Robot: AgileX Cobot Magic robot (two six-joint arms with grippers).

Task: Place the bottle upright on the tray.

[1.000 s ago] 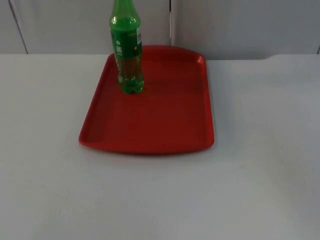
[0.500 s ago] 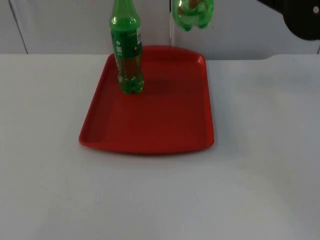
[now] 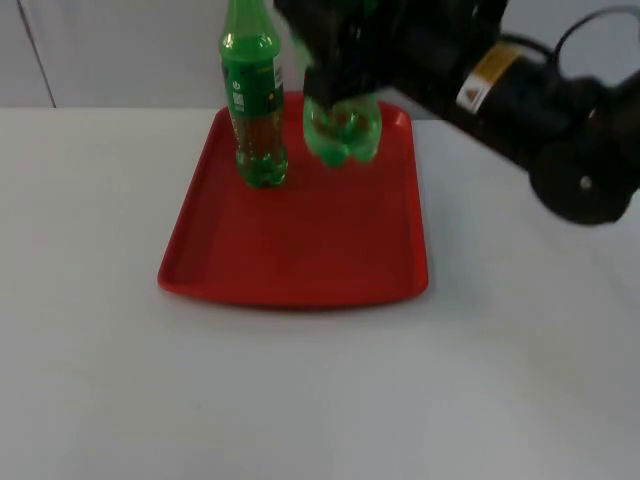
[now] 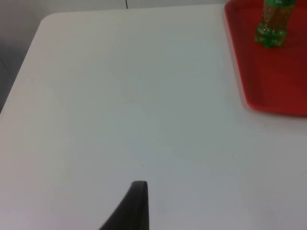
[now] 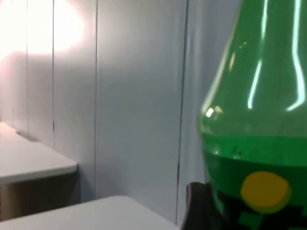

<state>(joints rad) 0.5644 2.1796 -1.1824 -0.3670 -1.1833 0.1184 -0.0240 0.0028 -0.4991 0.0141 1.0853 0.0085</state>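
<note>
The right gripper [image 3: 345,60] is clamped on the carried bottle [image 3: 342,130], holding it upright, base hanging over the tray's [image 3: 300,270] far right corner beside the standing bottle [image 3: 255,100]. The left gripper [image 4: 136,206] waits over the tabletop (finger state unclear).

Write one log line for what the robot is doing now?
right gripper: carrying second bottle over tray | first bottle: upright on tray | left arm: waiting

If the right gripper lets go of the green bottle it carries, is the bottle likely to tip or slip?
The carried bottle is tall on a narrow base, so it probably tips easily. Its smooth plastic looks slippery in the right gripper. The red tray looks flat, which should help it stand.
</note>
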